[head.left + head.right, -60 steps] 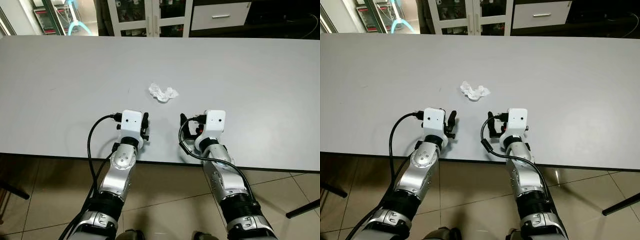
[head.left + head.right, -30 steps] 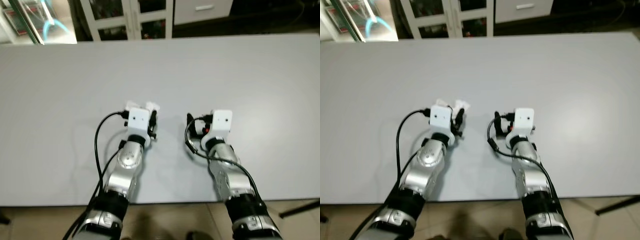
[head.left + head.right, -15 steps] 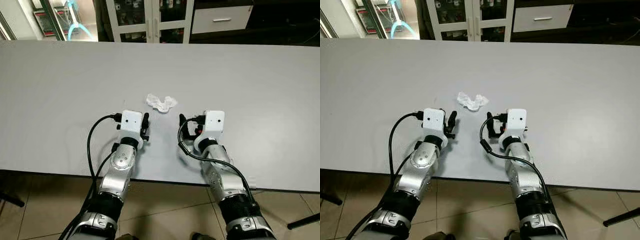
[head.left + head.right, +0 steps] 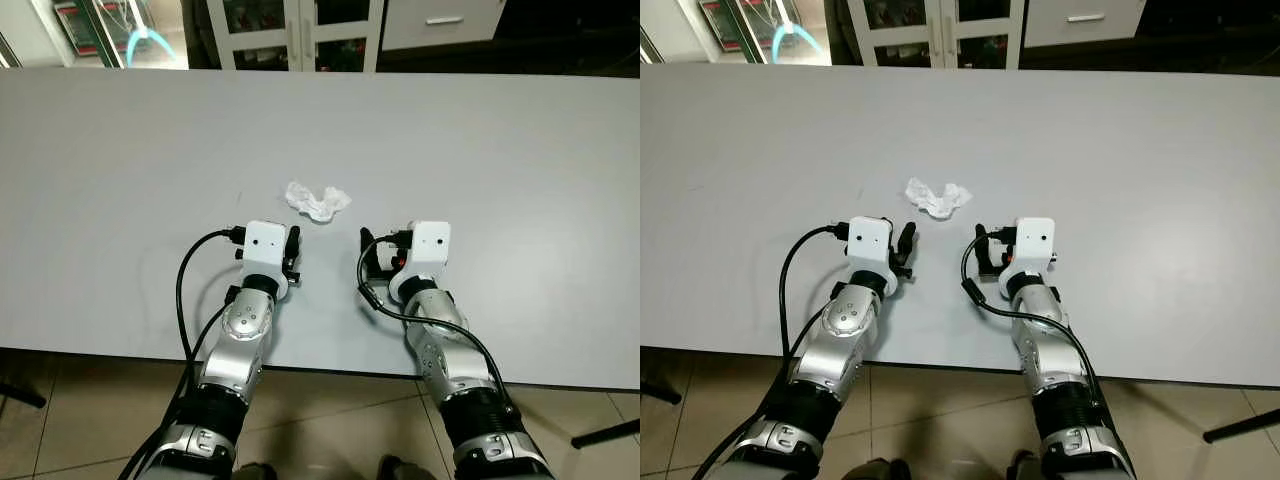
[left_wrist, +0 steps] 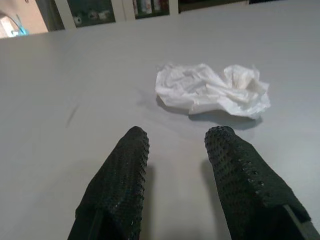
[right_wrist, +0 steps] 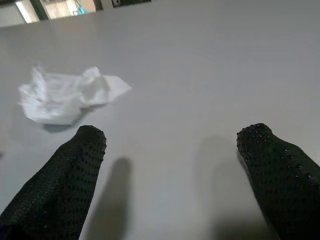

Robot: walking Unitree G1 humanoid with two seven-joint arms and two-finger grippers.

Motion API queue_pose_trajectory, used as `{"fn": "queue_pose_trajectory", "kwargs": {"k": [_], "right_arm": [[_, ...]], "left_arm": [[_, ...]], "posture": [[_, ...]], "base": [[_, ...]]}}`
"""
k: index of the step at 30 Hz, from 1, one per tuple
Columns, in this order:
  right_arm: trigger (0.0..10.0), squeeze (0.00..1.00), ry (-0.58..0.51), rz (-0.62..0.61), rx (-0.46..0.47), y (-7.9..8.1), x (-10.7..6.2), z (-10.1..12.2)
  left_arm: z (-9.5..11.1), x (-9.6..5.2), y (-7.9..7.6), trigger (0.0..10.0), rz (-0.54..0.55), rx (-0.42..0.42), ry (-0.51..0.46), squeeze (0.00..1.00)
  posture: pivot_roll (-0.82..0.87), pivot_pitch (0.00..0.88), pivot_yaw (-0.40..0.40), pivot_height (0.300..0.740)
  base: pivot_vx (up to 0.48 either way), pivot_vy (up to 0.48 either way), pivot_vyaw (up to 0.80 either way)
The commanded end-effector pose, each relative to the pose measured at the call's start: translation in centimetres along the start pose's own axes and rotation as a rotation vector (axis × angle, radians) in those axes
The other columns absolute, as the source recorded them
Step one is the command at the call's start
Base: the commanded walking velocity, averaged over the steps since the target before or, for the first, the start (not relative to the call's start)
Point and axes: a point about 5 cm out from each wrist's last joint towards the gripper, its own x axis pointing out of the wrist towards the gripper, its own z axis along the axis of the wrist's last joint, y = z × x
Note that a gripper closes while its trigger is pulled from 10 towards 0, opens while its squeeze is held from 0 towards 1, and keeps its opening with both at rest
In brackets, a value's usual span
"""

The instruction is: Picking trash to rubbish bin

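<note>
A crumpled white tissue (image 4: pixel 317 200) lies on the grey table (image 4: pixel 520 150), its long axis running across the robot from left to right, just ahead of and between the two grippers and touching neither. The left gripper (image 5: pixel 177 142) rests low over the table near its front edge with its fingers a little apart and empty, and the right gripper (image 6: pixel 172 140) sits beside it with its fingers spread wide and empty. Beyond the table's far edge stand white cabinets (image 4: pixel 300 35) with glass doors, and below its near edge is a tiled floor (image 4: pixel 330 420).

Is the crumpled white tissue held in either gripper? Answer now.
No, the crumpled white tissue lies on the grey table, beyond both open grippers.
</note>
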Motion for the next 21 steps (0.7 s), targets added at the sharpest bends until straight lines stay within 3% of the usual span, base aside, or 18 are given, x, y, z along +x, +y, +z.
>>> {"fn": "queue_pose_trajectory", "kwargs": {"k": [1, 21], "right_arm": [[10.0, 0.0, 0.016, -0.002, 0.005, -0.1, -0.1, -0.3], [10.0, 0.0, 0.028, -0.004, 0.015, 0.2, -1.2, -1.0]], "left_arm": [[-0.3, -0.1, 0.1, 10.0, 0.001, -0.002, 0.014, 0.0], [-0.7, -1.2, 0.0, 10.0, 0.002, -0.006, 0.021, 0.0]], "posture": [[-0.06, 0.136, 0.051, 0.74], [-0.05, 0.189, 0.051, 0.74]], "base": [[0.0, 0.0, 0.0], [0.0, 0.0, 0.0]]}}
